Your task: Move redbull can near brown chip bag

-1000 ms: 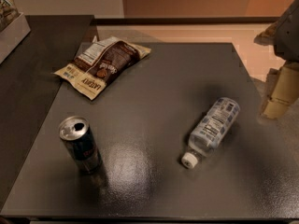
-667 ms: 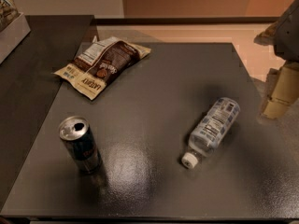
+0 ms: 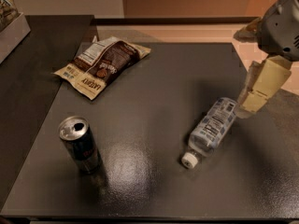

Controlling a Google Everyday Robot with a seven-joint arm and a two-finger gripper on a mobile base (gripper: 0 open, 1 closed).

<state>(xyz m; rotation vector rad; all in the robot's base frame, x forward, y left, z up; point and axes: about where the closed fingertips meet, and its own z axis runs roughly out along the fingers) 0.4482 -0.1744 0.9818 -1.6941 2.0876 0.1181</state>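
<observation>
We think nothing is done yet: the redbull can [image 3: 80, 145] stands near left on the desk [image 3: 163, 87], well apart from the brown chip bag [image 3: 103, 63]. Our end effector [image 3: 262, 85] hangs at the right; its fingers are wide apart.

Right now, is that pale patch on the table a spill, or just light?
Camera view: likely glare, a soft sheen on the dark table between the redbull can and the plastic bottle, without a liquid's edge; same view: the end effector hangs at the right edge, near the bottle's base end.
</observation>
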